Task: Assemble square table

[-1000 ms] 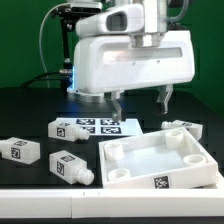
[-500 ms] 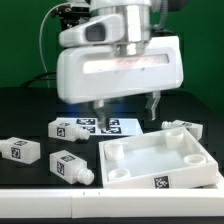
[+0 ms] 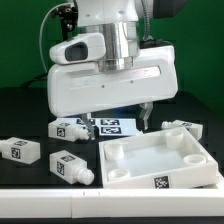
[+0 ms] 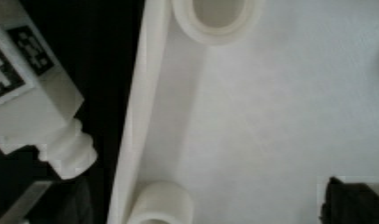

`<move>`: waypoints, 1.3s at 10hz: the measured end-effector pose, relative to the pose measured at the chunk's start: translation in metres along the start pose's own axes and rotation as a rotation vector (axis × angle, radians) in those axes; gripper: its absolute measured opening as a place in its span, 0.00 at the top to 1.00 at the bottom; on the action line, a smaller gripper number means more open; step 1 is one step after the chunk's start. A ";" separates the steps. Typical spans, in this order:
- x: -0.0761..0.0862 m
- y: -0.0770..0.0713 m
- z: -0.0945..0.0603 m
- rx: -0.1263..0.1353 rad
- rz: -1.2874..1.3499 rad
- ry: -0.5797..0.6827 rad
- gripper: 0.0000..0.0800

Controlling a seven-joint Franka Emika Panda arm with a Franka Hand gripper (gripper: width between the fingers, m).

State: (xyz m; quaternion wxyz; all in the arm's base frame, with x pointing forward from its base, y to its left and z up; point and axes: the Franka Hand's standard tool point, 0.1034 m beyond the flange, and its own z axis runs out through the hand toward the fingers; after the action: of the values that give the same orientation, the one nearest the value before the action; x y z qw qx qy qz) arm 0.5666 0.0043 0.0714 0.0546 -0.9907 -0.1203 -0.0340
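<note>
gripper: the gripper (image 3: 116,121) hung low on its broad white body, over the marker board (image 3: 112,127) and the back rim of the table top (image 3: 150,152).
fingers: the fingers (image 3: 145,116) stood spread wide apart, with nothing between them and nothing held. one dark fingertip (image 4: 360,200) showed over the top's white floor in the wrist view. whether it touched the floor could not be told.
table top: it lay flat on the black table (image 3: 30,118), hollow side up, towards the exterior view's right. its raised rim and round corner sockets were in sight, and a black-and-white tag was on its front wall.
sockets, wrist view: two round sockets (image 4: 216,15) sat along one rim of the top, with a plain white floor between them.
far leg: it lay on its side (image 3: 20,150) at the exterior view's left, well apart from the top.
front leg: it lay on its side (image 3: 72,166) just beside the top's left wall, not touching it.
rear leg: it lay (image 3: 68,128) at the left end of the marker board, partly under the gripper's body.
right leg: it lay (image 3: 182,127) just behind the top's back rim on the exterior view's right.
leg in wrist view: one tagged leg (image 4: 26,90) lay alongside the top's rim with a dark gap between them. which of the four it was could not be told.
</note>
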 end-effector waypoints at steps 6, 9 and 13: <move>-0.018 0.007 0.031 0.040 0.139 -0.053 0.19; -0.019 0.007 0.032 0.041 0.139 -0.056 0.19; -0.031 0.009 0.046 0.056 0.261 -0.083 0.19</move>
State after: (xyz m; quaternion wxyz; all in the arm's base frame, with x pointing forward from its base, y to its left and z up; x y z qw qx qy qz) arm 0.5412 -0.0061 0.0221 0.0812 -0.9965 0.0064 0.0178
